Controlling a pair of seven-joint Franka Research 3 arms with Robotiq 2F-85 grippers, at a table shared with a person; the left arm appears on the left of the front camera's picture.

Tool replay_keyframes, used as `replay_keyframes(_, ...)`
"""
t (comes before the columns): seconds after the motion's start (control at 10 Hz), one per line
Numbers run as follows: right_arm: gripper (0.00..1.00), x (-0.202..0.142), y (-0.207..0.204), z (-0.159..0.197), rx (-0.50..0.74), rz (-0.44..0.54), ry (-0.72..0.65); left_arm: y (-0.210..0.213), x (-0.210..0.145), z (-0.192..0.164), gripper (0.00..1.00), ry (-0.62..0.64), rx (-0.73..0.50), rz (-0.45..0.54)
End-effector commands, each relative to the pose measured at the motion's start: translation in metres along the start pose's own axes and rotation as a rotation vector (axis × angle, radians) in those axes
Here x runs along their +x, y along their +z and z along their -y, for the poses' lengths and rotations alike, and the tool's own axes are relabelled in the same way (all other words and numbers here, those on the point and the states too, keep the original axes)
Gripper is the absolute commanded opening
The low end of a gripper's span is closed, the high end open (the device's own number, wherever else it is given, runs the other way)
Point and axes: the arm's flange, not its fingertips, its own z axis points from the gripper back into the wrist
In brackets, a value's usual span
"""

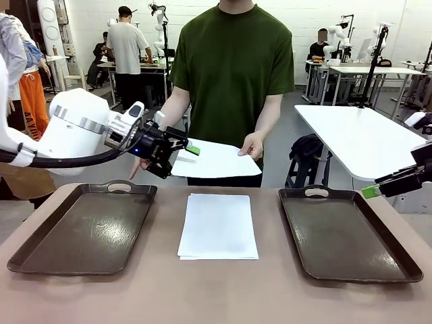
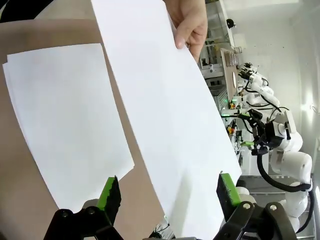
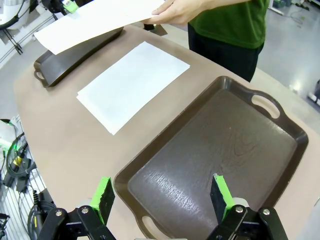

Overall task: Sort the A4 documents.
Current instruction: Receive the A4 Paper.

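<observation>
Blank white A4 documents [image 1: 218, 226] lie loosely stacked

White A4 documents [image 1: 217, 226] (plain), dark brown trays [image 1: 84, 229].

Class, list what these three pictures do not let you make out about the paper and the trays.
- Front view: how many sheets the stack holds; the edges are too thin to count.
- Front view: the left corner of the held sheet, covered by the left end effector.
- Right wrist view: the far side of the left tray, covered by the held sheet.
</observation>
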Motion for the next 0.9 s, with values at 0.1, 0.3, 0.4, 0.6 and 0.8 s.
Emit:
replay_keyframes(0.1, 1.00, 0.000, -0.003, 0.004, 0.018, 0.018, 0.007, 0.004, 0.026, -0.004, 1.00, 0.090, -0.043, 0.017)
replay_keyframes(0.3, 1.00, 0.000, -0.003, 0.004, 0.018, 0.018, 0.007, 0.014, 0.035, -0.014, 1.00, 0.161, -0.124, 0.056)
replay_keyframes(0.4, 1.00, 0.000, -0.003, 0.004, 0.018, 0.018, 0.007, 0.018, 0.037, -0.017, 1.00, 0.178, -0.145, 0.063)
replay_keyframes(0.6, 1.00, 0.000, -0.003, 0.004, 0.018, 0.018, 0.007, 0.014, 0.034, -0.026, 1.00, 0.246, -0.267, -0.022)
replay_keyframes(0.8, 1.00, 0.000, -0.003, 0.004, 0.018, 0.018, 0.007, 0.009, 0.030, -0.026, 0.80, 0.213, -0.313, -0.022)
